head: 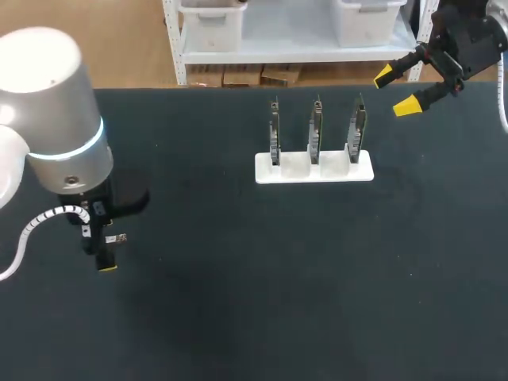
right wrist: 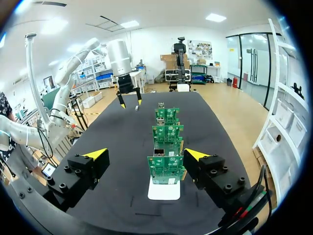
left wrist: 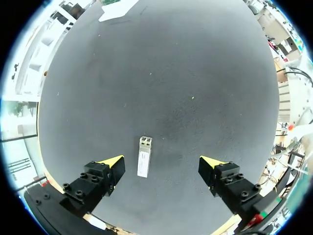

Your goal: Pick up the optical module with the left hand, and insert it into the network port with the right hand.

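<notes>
The optical module (left wrist: 144, 163), a small silver bar, lies flat on the dark table mat. My left gripper (left wrist: 161, 164) hangs open above it, with the module between the fingers, nearer one of them and untouched. From overhead the module (head: 118, 238) shows beside the left gripper (head: 101, 252) at the table's left. Three upright green circuit boards (head: 315, 127) with network ports stand in a white holder (head: 313, 169) at the back middle. My right gripper (head: 395, 90) is open in the air to the right of the boards, holding nothing. The nearest board (right wrist: 166, 169) stands just ahead of the right gripper (right wrist: 145, 154).
The black mat (head: 262, 278) covers the whole table. My left arm's big grey wrist (head: 55, 119) rises over the table's left side and hides part of it.
</notes>
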Available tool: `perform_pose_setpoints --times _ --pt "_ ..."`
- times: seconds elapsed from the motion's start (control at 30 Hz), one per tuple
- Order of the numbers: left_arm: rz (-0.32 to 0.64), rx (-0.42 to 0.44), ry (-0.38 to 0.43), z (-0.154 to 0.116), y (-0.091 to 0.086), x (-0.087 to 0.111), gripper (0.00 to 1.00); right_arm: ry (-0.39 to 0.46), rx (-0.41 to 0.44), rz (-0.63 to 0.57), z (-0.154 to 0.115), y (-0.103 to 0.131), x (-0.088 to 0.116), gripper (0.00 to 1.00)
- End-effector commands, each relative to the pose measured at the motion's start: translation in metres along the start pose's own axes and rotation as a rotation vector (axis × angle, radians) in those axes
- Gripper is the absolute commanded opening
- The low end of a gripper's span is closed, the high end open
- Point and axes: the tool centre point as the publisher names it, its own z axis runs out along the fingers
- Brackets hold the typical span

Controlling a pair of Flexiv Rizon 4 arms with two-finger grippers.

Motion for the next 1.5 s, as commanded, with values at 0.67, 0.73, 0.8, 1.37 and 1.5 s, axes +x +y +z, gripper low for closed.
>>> perform_pose_setpoints --times 0.67,0.73,0.8,1.37,1.5 --pt "-0.037 0.005 -0.003 0.005 0.001 0.017 1.0 -0.001 0.006 -0.002 0.001 0.002 0.0 1.0" --pt "-0.043 0.008 -0.003 0.006 0.003 0.018 1.0 -0.001 0.006 -0.002 0.001 0.002 0.0 1.0" --pt "-0.046 0.009 -0.001 0.007 0.003 0.018 1.0 -0.001 0.006 -0.002 0.001 0.002 0.0 1.0" --pt "-0.048 0.026 -0.008 0.01 0.008 0.01 1.0 -0.001 0.006 -0.002 0.001 0.002 0.0 1.0" --pt "-0.048 0.032 -0.005 0.011 0.009 0.009 1.0 -0.001 0.006 -0.002 0.001 0.002 0.0 1.0"
